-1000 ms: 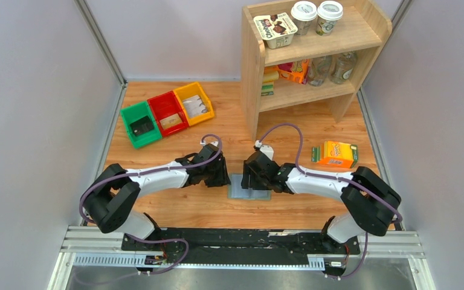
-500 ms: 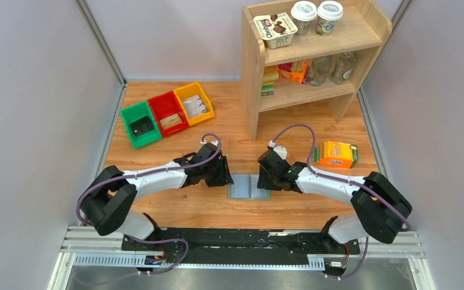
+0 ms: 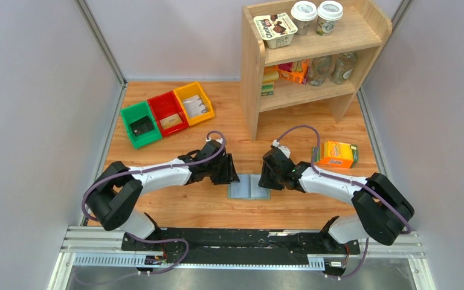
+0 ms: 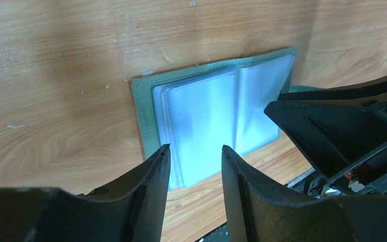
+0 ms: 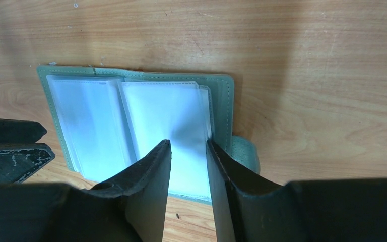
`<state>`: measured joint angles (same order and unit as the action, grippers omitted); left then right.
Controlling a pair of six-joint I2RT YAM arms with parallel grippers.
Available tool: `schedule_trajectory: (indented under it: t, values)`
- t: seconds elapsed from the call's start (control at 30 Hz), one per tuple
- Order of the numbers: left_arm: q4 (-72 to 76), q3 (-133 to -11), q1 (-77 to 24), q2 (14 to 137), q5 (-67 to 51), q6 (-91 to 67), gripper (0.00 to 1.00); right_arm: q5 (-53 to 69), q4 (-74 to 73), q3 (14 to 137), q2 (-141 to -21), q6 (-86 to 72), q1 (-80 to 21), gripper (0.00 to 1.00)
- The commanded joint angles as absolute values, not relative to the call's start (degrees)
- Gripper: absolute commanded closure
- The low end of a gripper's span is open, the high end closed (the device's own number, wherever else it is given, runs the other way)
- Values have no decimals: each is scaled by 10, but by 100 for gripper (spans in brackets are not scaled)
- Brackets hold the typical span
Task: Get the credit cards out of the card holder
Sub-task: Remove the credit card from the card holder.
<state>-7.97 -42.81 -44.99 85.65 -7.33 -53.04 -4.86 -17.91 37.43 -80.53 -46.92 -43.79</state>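
The card holder [image 3: 249, 186] lies open on the counter [image 3: 175, 142], mid-frame. The left gripper [image 4: 194, 151] at its 9 o'clock and the right gripper [image 5: 187, 145] at its 3 o'clock stand parted, the right narrower, both empty. Step: reaching for a card. The next move probably calls for pinching one from its clear sleeve [image 5: 161, 108].

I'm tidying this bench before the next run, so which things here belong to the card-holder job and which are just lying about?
Job in hand: card holder, lying open; left gripper and right gripper, both poised over it.
Just lying about: green bin, red bin, yellow bin, orange carton, wooden shelf with its paper cups.
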Motion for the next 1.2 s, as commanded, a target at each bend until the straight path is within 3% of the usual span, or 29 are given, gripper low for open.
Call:
schedule_trajectory:
  t: [0.0, 0.4, 0.73, 1.03, 1.17]
  values:
    - [-62, -456, -457, 874, -86, -535, 50, -30, -153, 345, -838, -483, -441, 61]
    - [-29, -458, -464, 921, -121, -555, 52, -29, -151, 342, -835, -483, -440, 61]
    - [60, -439, -471, 889, -159, -593, 61, -19, -131, 334, -832, -484, -440, 60]
    - [69, -451, -483, 898, -156, -596, 64, -29, -102, 306, -781, -492, -440, 57]
    - [41, -454, -484, 904, -141, -584, 71, -54, -107, 294, -739, -496, -440, 54]
